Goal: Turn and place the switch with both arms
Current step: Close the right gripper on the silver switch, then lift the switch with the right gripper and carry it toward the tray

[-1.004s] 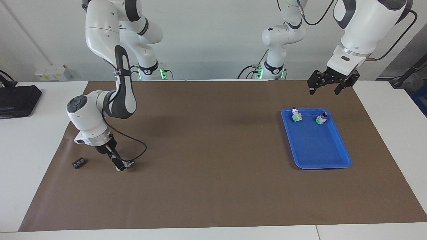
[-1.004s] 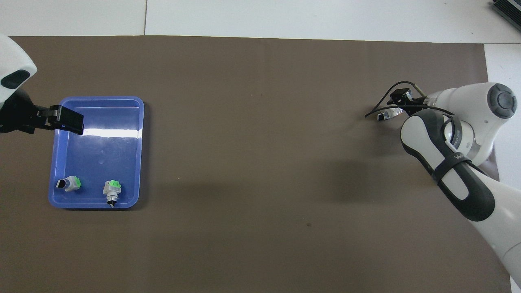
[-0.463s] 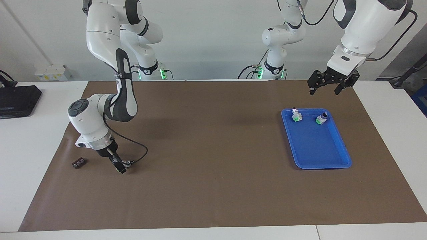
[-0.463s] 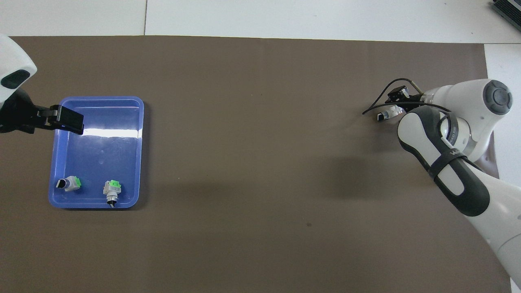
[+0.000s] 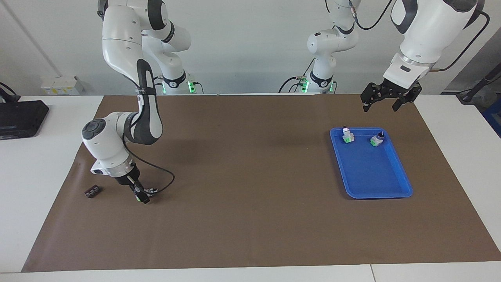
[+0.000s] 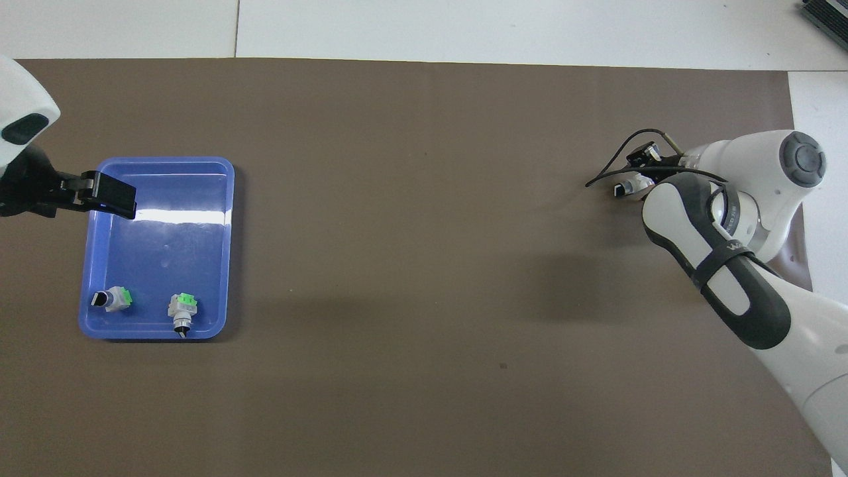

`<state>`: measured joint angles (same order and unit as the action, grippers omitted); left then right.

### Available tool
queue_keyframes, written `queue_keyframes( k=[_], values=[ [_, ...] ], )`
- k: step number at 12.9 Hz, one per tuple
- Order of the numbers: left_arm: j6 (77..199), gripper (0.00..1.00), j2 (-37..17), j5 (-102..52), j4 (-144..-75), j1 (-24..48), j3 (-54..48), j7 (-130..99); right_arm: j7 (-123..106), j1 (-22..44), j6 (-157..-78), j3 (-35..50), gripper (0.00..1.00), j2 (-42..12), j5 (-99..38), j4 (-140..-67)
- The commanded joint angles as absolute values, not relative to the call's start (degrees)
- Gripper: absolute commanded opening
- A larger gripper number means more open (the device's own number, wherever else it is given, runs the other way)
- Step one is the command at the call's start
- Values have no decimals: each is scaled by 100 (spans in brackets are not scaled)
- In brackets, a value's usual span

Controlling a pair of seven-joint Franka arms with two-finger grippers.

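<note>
Right arm: the right gripper (image 5: 141,196) is down in the lower left of the facing view, just above the brown mat (image 5: 250,219), its wrist tilted toward the middle of the table. The fingers are still well apart, just starting to close around the switch (image 6: 623,189). In the overhead view the switch shows at the right of the frame as a small pale body with a dark end poking out past the fingers. Little of it is visible from the facing camera, but it has not yet been lifted off the mat. A low, tilted approach of this kind suits a pick from the surface, with one end left free for the other arm to take.

Left arm: the left gripper (image 5: 380,105) hangs raised in the upper right of the facing view, over the mat just above the top edge of the blue tray (image 5: 407,193). Its fingers are spread wide with nothing between them, and the arm is waiting. That post is well apart from the switch – a handover would need both arms to close the gap.

Other items: two similar switches (image 5: 346,135) (image 5: 376,139) lie at the top end of the tray, which marks it as the likely destination. A small black block (image 5: 92,191) lies on the mat beside the right gripper – untouched
</note>
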<state>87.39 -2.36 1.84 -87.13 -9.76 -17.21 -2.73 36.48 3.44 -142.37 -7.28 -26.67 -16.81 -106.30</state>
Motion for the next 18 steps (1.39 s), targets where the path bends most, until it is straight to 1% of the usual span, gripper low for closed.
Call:
queue_keyframes(
  k=[1, 2, 3, 4, 7, 8, 9, 10, 11, 13, 15, 18],
  values=[
    [8815, 100, -70, 229, -8903, -1020, -1723, -185, 3718, 325, -14194, -712, 70, -2742, -1793, -10512],
    [8815, 100, -70, 220, -8903, -1020, -1723, -185, 3657, 325, -14186, -712, 47, -2742, -1784, -10512],
    [8815, 100, -70, 228, -8903, -1020, -1723, -185, 3526, 316, -14159, -712, 14, -2733, -1732, -10512],
    [8815, 100, -70, 229, -8903, -1020, -1723, -185, 3194, 308, -14081, -712, 0, -2733, -1723, -10512],
    [8815, 100, -70, 229, -8903, -1020, -1723, -185, 3067, 334, -14028, -712, 0, -2699, -1731, -10512],
    [8815, 100, -70, 229, -8903, -1020, -1723, -185, 3076, 351, -13845, -703, 0, -2620, -1749, -10512],
    [8815, 100, -70, 220, -8903, -1020, -1723, -185, 3059, 352, -13469, -677, 0, -2410, -1784, -10503],
    [8815, 100, -70, 228, -8903, -1020, -1723, -185, 3067, 352, -13169, -442, 0, -2191, -1802, -10486],
    [8815, 100, -70, 229, -8903, -1020, -1723, -185, 3146, 343, -13018, -231, 0, -1962, -2063, -10477],
    [8815, 100, -70, 220, -8903, -1020, -1723, -185, 3915, 447, -12780, 78, 0, -1671, -3282, -10459],
    [8815, 100, -70, 228, -8903, -1020, -1723, -185, 5232, 885, -12622, 88, 0, -1442, -3533, -10433],
    [8815, 100, -70, 229, -8903, -1020, -1723, -185, 7218, 1598, -12621, 307, 0, -1275, -3542, -10170]
  ],
)
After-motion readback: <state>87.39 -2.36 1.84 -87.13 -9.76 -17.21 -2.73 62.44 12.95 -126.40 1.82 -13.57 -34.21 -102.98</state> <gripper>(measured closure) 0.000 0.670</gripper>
